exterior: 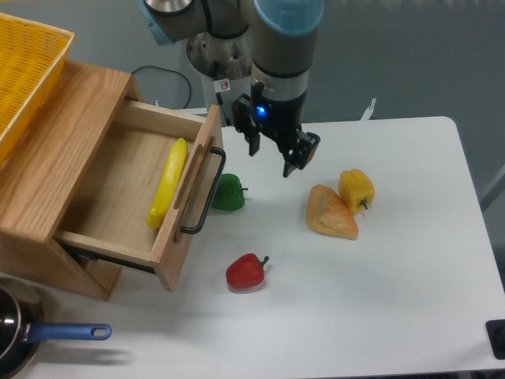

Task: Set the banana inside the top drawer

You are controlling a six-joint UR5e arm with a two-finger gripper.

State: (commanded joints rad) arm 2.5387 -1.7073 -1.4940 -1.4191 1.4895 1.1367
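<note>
The desk point(379, 300) carries a wooden cabinet point(47, 158) at its left edge. The top drawer point(118, 189) is pulled fully out, which leaves its floor reachable from above. The arm is positioned over bare desk, clear of the drawer. The banana point(168, 183) is found lying lengthwise inside, against the front panel. The end effector point(272, 154) is seen with fingers spread, nothing held. Placement is judged complete.

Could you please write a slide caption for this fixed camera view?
Banana lies in the open top drawer; the empty gripper hovers above the table.
</note>
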